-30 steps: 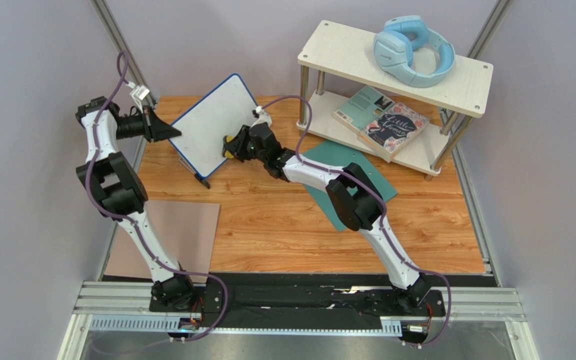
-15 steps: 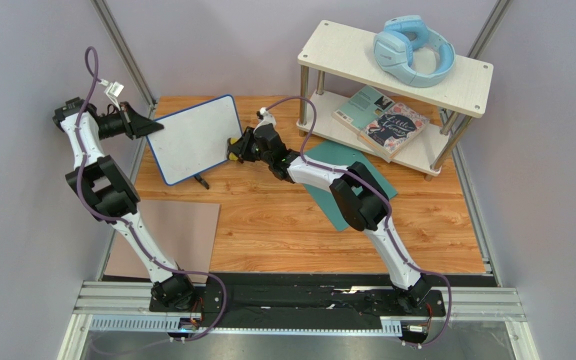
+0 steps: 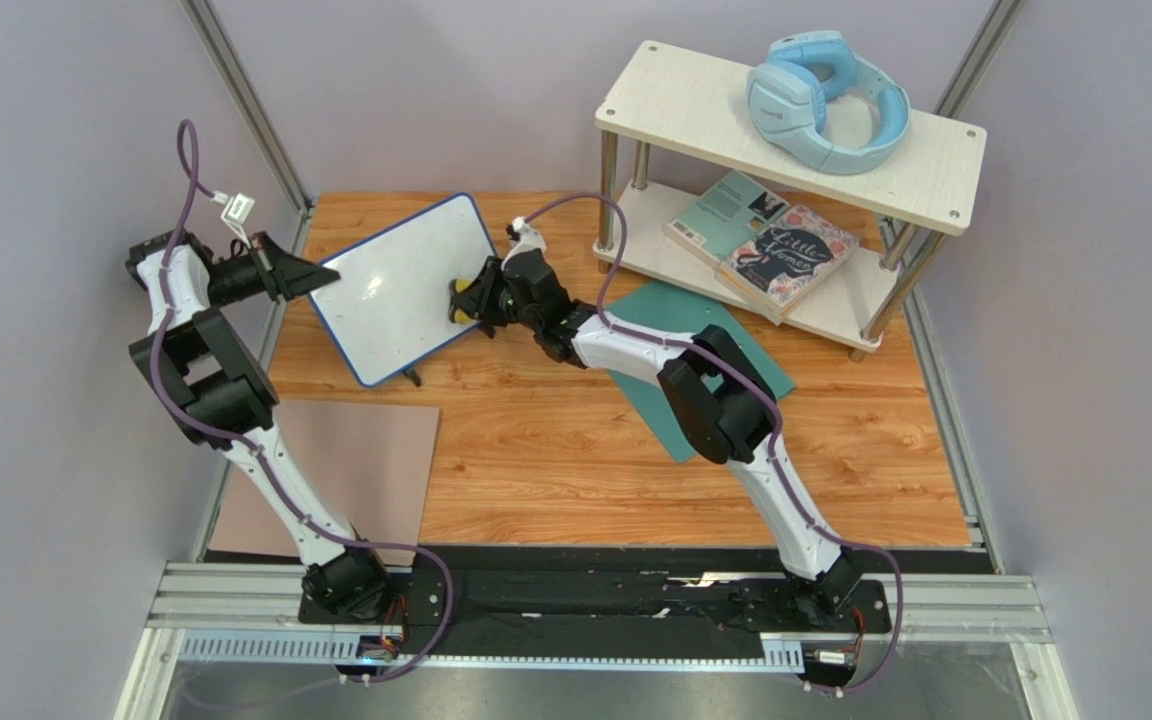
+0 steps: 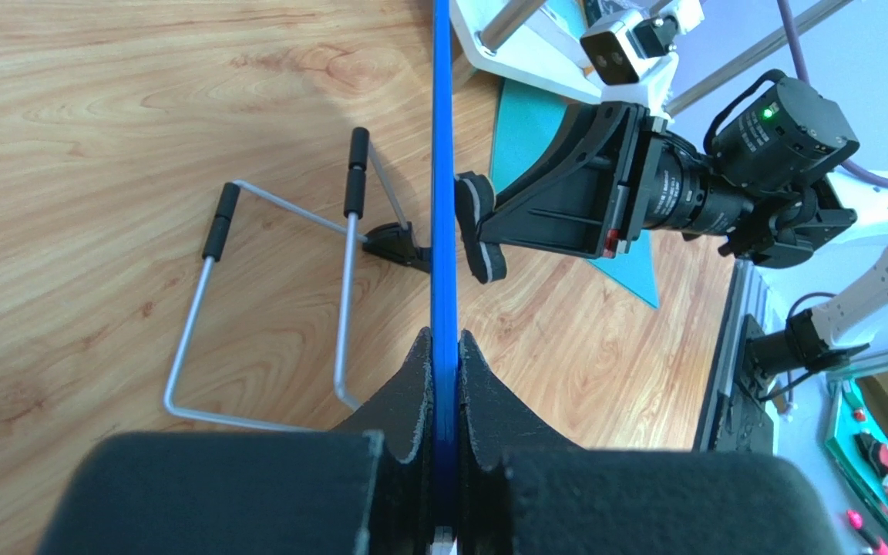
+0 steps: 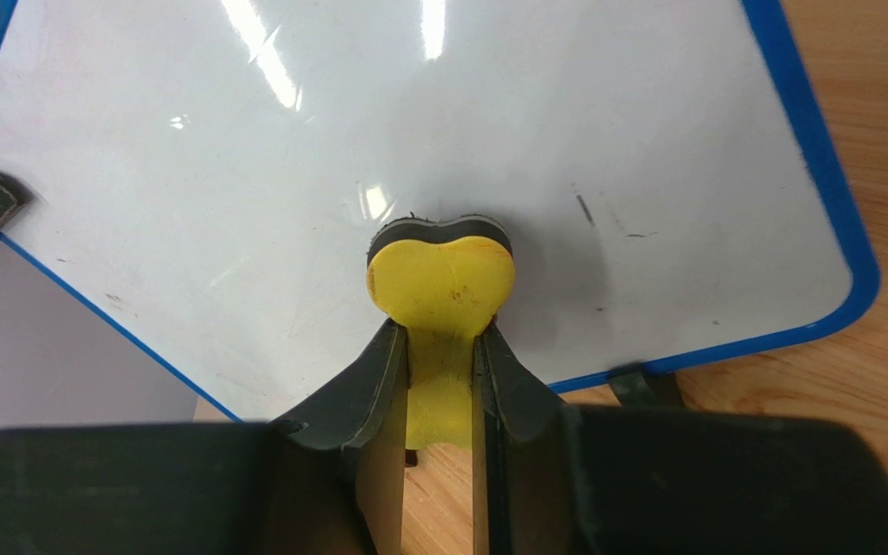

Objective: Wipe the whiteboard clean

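Note:
The whiteboard [image 3: 387, 293] is white with a thin blue rim and is held tilted above the wooden table. My left gripper [image 3: 324, 276] is shut on its left edge; in the left wrist view the blue rim [image 4: 445, 208] runs straight between the closed jaws [image 4: 445, 347]. My right gripper [image 3: 471, 297] is shut on a yellow eraser [image 5: 442, 272], whose black felt face presses on the board's surface [image 5: 530, 127]. The board looks wiped, with a few faint dark marks [image 5: 583, 209] just right of the eraser. The eraser [image 4: 474, 226] also shows edge-on against the board.
The board's wire stand [image 4: 287, 289] hangs folded out behind it. A two-tier shelf [image 3: 657, 105] at the back right carries blue headphones [image 3: 826, 102] and books [image 3: 760, 240]. A teal sheet [image 3: 669, 309] lies under the right arm, a brownish-pink mat [image 3: 372, 450] at the near left.
The left gripper has turned the board from a steep lean to a flatter tilt and shifted it slightly left and down. The right gripper stays with the eraser near the board's right part.

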You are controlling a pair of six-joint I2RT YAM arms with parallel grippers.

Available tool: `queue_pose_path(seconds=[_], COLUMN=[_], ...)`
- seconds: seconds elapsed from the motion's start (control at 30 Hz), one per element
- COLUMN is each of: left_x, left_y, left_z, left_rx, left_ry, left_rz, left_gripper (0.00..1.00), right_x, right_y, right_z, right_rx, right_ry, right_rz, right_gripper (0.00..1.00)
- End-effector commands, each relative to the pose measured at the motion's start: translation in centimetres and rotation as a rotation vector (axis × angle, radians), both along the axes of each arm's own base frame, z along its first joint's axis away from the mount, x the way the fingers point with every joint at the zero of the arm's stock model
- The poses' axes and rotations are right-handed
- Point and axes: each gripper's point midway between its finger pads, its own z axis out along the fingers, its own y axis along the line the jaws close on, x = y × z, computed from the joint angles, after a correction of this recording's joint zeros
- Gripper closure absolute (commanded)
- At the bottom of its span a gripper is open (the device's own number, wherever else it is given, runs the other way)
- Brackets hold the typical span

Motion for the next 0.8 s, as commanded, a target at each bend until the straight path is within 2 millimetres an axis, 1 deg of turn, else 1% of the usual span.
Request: queue_pose_path(seconds=[0.0,0.03,0.07,0.1,0.13,0.17,0.2,0.23,0.3,0.37,0.43,0.47,0.5,0.63,0.67,0.77], left_x=[-4.1,-4.1,-4.1,-4.1,-4.1,-4.0,-3.9,-3.9,-3.6,-3.4,-3.2,-2.9,-2.6,-1.8,-1.6,-1.9], left_y=[-2.6,-2.6,-2.6,-2.6,-2.5,-2.4,-2.3,-2.2,-2.0,-1.7,-1.5,-1.4,-1.4,-1.1,-1.0,-1.1], left_z=[1.9,1.6,1.5,1.2,1.0,1.1,0.7,0.6,0.5,0.5,0.5,0.7,0.9,1.9,1.8,1.4], left_rx=[-0.156,-0.156,-0.155,-0.148,-0.141,-0.131,-0.124,-0.117,-0.096,-0.08,-0.085,-0.088,-0.106,-0.137,-0.145,-0.129], left_ry=[0.217,0.219,0.22,0.221,0.22,0.214,0.224,0.227,0.226,0.216,0.22,0.215,0.208,0.182,0.186,0.196], left_rz=[-0.007,-0.008,-0.009,-0.011,-0.012,-0.015,-0.018,-0.019,-0.022,-0.024,-0.02,-0.018,-0.015,-0.002,-0.001,-0.005], left_gripper=[1.0,1.0,1.0,1.0,1.0,1.0,1.0,1.0,1.0,1.0,1.0,1.0,1.0,1.0,1.0,1.0], right_x=[-0.7,-1.0,-1.0,-1.0,-1.4,-1.1,-1.2,-1.6,-1.9,-1.9,-1.5,-1.5,-1.4,-0.9,-0.8,-0.6], right_y=[2.4,2.9,3.3,3.7,4.7,4.8,5.3,5.9,6.2,5.9,5.4,5.1,5.0,4.6,4.5,4.0], right_z=[4.5,4.1,4.2,2.8,3.5,3.2,1.9,2.0,0.8,-0.2,-0.1,-0.6,0.0,0.2,0.4,-0.2], right_rx=[0.031,0.016,0.008,-0.022,-0.02,-0.038,-0.058,-0.067,-0.087,-0.111,-0.119,-0.132,-0.126,-0.124,-0.122,-0.137], right_ry=[-0.106,-0.105,-0.115,-0.117,-0.13,-0.134,-0.129,-0.144,-0.143,-0.135,-0.143,-0.143,-0.151,-0.153,-0.153,-0.143], right_rz=[0.041,0.047,0.048,0.058,0.073,0.05,0.056,0.057,0.057,0.036,0.012,0.008,0.001,-0.015,-0.018,-0.037], right_gripper=[1.0,1.0,1.0,1.0,1.0,1.0,1.0,1.0,1.0,1.0,1.0,1.0,1.0,1.0,1.0,1.0])
